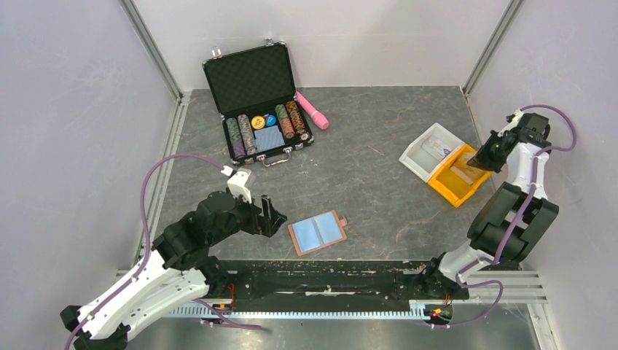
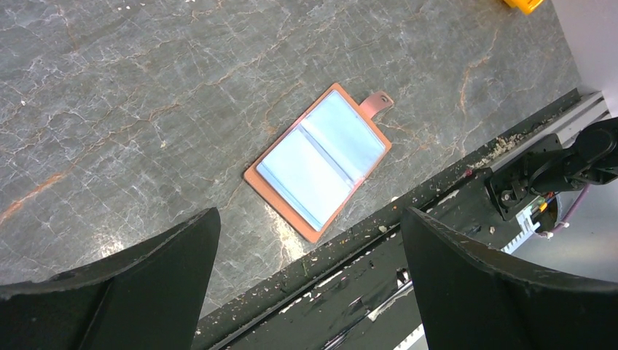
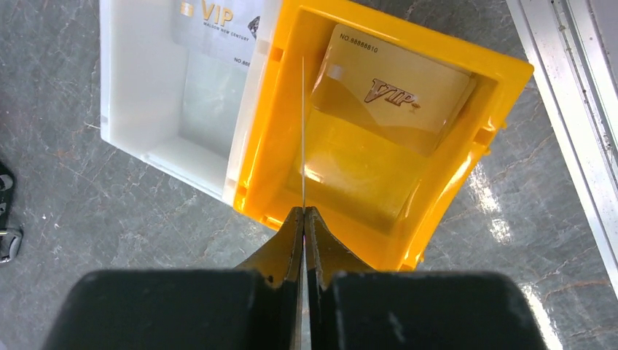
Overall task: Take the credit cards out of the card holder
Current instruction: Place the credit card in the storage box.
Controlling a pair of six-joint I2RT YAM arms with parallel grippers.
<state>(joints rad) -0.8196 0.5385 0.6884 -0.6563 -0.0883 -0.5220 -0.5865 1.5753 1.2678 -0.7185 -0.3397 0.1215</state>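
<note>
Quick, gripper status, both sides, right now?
Left gripper: open, holding nothing.
Right gripper: closed on a thin credit card, seen edge-on, above the yellow bin.

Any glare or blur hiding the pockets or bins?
Left wrist: card holder pockets wash out to pale glare, contents unreadable; left end effector fingers dark, soft. Right wrist: sheen on yellow bin floor, gold card print legible; the held card in the right end effector is an edge-on line. Top external: even light.
</note>
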